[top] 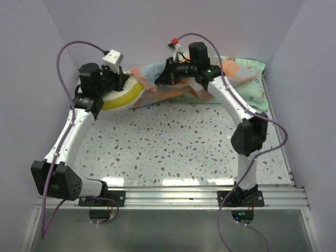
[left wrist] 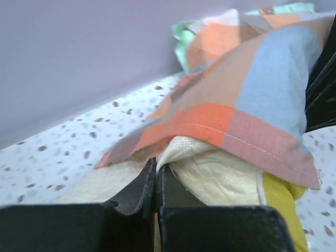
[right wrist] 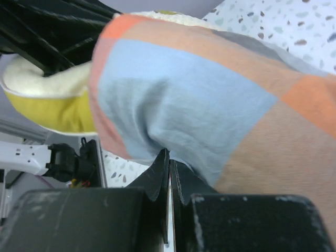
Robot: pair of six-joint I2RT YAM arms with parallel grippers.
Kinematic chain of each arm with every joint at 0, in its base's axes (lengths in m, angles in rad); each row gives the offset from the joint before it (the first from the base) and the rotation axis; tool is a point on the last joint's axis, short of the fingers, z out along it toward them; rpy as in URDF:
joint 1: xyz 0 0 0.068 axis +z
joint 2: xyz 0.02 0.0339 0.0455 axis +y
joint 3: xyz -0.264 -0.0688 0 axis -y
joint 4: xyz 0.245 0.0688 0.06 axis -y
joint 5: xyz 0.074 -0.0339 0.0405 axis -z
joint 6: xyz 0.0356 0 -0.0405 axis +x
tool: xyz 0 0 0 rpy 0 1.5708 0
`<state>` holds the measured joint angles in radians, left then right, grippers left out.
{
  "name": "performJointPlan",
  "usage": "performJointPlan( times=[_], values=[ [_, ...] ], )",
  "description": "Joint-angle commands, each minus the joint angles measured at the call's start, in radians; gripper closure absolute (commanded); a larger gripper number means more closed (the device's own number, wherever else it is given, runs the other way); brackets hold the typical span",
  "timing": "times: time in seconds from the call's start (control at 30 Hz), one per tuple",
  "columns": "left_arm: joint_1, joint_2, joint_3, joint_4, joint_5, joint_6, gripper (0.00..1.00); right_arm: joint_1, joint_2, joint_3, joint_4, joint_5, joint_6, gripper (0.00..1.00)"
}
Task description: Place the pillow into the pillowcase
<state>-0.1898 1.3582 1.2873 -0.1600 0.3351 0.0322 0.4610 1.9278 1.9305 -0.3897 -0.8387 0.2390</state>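
The cream-yellow pillow (top: 123, 97) is held up off the table at the back left, its right part inside the plaid pillowcase (top: 152, 79). In the left wrist view the pillow (left wrist: 226, 176) sticks out from under the pillowcase's orange and pink hem (left wrist: 247, 100). My left gripper (left wrist: 156, 168) is shut on the pillow's cream fabric; it also shows in the top view (top: 116, 80). My right gripper (right wrist: 169, 157) is shut on a fold of the pillowcase (right wrist: 184, 94) and holds it off the table; it shows in the top view (top: 169, 73). The pillow's yellow edge (right wrist: 52, 110) shows in the right wrist view.
A mint-green cartoon-print pillow (top: 239, 79) lies at the back right under the right arm. The speckled table (top: 173, 147) is walled by lilac panels at the back and sides. A metal rail (top: 178, 197) runs along the near edge.
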Motion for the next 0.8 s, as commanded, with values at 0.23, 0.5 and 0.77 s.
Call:
performJointPlan(
  times=[0.23, 0.5, 0.77],
  values=[
    [0.107, -0.316, -0.025, 0.117, -0.132, 0.009, 1.0, 0.234, 0.326, 0.642, 0.057, -0.066, 0.074, 1.0],
    [0.049, -0.317, -0.348, 0.031, 0.005, 0.089, 1.0, 0.248, 0.042, -0.088, -0.029, 0.0, -0.119, 1.0],
    [-0.151, -0.082, -0.542, 0.049, -0.013, 0.158, 1.0, 0.246, -0.012, -0.536, -0.223, -0.066, -0.195, 1.0]
  ],
)
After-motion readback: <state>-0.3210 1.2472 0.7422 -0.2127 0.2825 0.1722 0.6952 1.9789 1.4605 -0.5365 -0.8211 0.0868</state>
